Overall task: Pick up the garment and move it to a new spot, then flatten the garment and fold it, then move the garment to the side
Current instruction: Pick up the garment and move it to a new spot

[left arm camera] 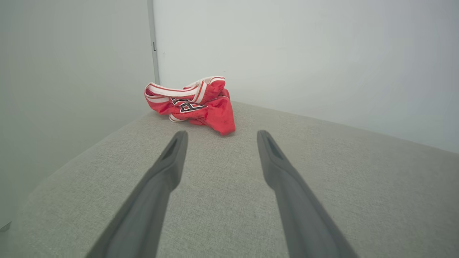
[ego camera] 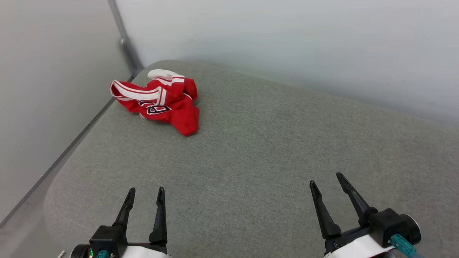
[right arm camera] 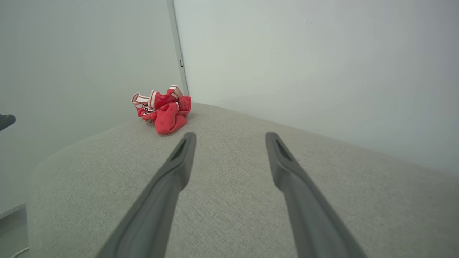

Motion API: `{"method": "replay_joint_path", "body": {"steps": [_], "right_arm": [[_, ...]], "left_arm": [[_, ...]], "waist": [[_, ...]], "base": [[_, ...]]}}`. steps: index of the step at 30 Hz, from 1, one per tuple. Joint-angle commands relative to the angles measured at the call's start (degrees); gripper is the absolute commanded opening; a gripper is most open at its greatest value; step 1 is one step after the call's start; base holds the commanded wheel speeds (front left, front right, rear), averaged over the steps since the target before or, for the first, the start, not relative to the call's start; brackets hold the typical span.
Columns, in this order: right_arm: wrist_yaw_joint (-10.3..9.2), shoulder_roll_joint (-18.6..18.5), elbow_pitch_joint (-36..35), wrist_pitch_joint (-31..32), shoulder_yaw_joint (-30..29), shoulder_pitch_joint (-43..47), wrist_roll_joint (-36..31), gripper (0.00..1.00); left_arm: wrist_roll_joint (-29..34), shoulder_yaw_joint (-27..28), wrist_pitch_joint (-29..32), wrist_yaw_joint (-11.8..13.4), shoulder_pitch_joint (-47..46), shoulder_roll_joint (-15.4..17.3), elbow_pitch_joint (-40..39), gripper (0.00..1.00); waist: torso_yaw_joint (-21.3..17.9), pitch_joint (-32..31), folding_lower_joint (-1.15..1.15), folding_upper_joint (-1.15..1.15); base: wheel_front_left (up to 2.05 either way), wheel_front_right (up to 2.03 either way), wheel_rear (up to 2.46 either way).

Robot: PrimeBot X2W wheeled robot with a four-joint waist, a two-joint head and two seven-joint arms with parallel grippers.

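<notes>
Two spread tools — left tool (ego camera: 147, 190), right tool (ego camera: 325, 179) — well apart from the crumpled red garment (ego camera: 161, 102), its black lettering (ego camera: 157, 109) unreadable.

The left gripper (ego camera: 146, 190) and right gripper (ego camera: 325, 179) each have two long black fingers (ego camera: 159, 218) tapering to slim tips, set in a blocky black base (ego camera: 385, 222). Behind sit white wrist shells (ego camera: 358, 248) with teal plugs (ego camera: 402, 245); a tiny green speck (ego camera: 91, 253), perhaps a light, marks the left wrist.

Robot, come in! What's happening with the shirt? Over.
Left end effector open, right end effector open. Shirt crumpled, far left corner. Only bare cushion between.
</notes>
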Motion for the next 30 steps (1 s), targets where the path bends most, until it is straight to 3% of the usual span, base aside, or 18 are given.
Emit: {"method": "replay_joint_path", "body": {"steps": [1,11,23,27,30], "right_arm": [[-0.02,0.0,0.0,-0.1,-0.1,0.0,0.0,1.00],[-0.02,0.0,0.3,-0.1,0.0,-0.1,0.3,1.00],[-0.02,0.0,0.3,-0.1,0.5,-0.9,0.2,1.00],[-0.02,0.0,-0.2,-0.1,0.9,-1.9,-1.3,1.00],[-0.02,0.0,-1.0,-0.1,1.0,-3.1,-2.7,1.00]], "left_arm": [[0.0,0.0,-0.2,-0.1,0.5,0.0,-0.1,1.00],[0.2,0.0,-0.2,-0.2,1.0,0.0,0.0,1.00],[-0.2,0.4,-0.2,-0.4,0.3,0.0,-0.4,1.00],[-0.7,1.3,-0.2,-0.8,-1.4,0.0,-0.6,1.00],[-1.2,2.3,-0.2,-2.8,-4.0,-0.1,-0.1,1.00]], "waist": [[1.2,0.0,0.00,0.00],[3.0,-0.2,0.00,0.00],[2.1,1.1,0.00,0.00],[0.9,3.4,0.00,0.00],[-0.5,6.2,0.00,0.00]], "base": [[0.00,0.00,0.00],[0.00,0.00,0.00],[0.00,0.00,0.00],[0.00,0.00,0.00],[0.00,0.00,0.00]]}}
